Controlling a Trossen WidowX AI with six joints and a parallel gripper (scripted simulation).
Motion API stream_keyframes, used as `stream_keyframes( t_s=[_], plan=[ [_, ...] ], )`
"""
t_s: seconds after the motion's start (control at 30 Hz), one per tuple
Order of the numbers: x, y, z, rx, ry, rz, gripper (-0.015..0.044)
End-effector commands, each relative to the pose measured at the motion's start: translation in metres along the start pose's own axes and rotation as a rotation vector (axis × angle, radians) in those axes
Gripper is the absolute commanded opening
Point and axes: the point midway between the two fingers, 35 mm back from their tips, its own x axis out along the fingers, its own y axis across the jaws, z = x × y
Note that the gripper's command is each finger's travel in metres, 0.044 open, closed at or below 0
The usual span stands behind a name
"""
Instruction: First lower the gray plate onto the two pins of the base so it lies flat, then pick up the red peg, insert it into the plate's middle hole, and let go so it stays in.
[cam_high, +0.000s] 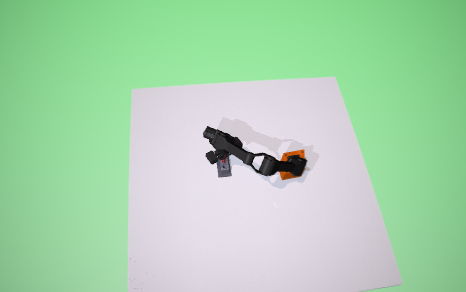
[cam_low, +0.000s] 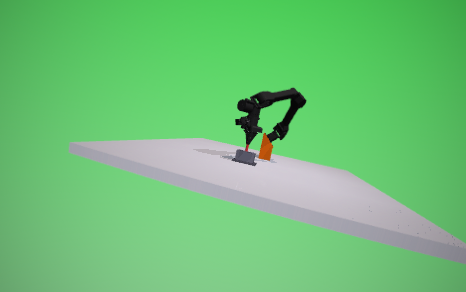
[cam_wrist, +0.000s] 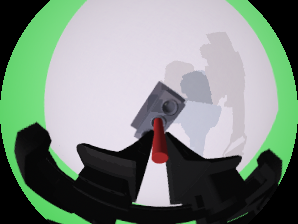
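The gray plate (cam_high: 225, 169) (cam_low: 245, 158) (cam_wrist: 157, 111) lies flat on its base on the white table. My gripper (cam_wrist: 160, 152) (cam_low: 247, 141) hangs straight above it, shut on the red peg (cam_wrist: 158, 141) (cam_low: 247, 147) (cam_high: 224, 161). The peg points down and its lower tip is at the plate's middle hole in the wrist view. I cannot tell how deep the tip sits. The two pins of the base are hidden under the plate.
The arm's orange mount (cam_high: 287, 161) (cam_low: 265, 148) stands to the right of the plate. The white table (cam_high: 200, 235) (cam_low: 320, 195) stretches around both, with green ground beyond its edges.
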Motion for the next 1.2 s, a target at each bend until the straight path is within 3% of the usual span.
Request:
stream_keyframes(
  t_s=[0.0,0.03,1.17],
  plan=[
    [0.0,0.0,0.0,0.0,0.0,0.0,0.0131],
    [0.0,0.0,0.0,0.0,0.0,0.0,0.015],
    [-0.017,0.0,-0.001,0.008,0.001,0.006,0.015]
  ],
)
